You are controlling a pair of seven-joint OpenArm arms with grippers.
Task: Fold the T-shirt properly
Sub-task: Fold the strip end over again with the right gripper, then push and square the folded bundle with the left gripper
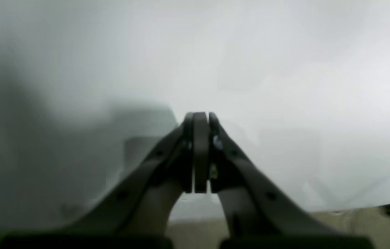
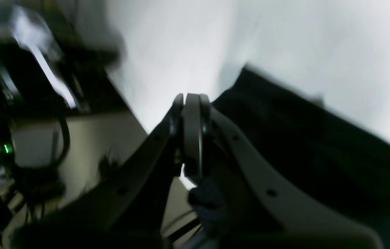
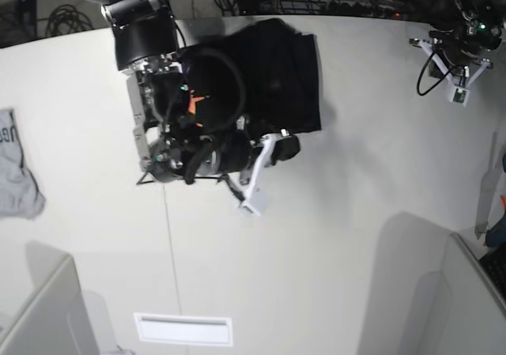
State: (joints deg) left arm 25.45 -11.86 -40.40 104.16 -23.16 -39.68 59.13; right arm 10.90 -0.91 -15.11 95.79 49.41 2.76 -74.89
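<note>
The right gripper point(image 2: 192, 100) has its two black fingers pressed flat together, with nothing visible between the tips. In the right wrist view, the large black cloth T-shirt point(image 2: 305, 152) spreads out directly to the right of those fingers, its edge running just beside them, though the blur hides whether cloth and fingers touch. To the left of the fingers lies the bare white tabletop point(image 2: 167, 52), and further left its edge, beyond which dark cables and equipment show, too smeared to name.

In the base view the right arm's bulky black wrist covers the near side of the T-shirt point(image 3: 277, 78), which lies as a compact, roughly rectangular dark block; the garment reaches away from the arm toward the far edge of the table point(image 3: 332, 252). A small orange patch shows through the arm's cable loop.

The left gripper point(image 1: 200, 117) is also fully closed, its fingers meeting with nothing between them above plain white tabletop. It sits well apart from the T-shirt.

Well off to the right arm's outer side, a small grey garment with dark lettering point(image 3: 16, 173) lies at the table's margin.
</note>
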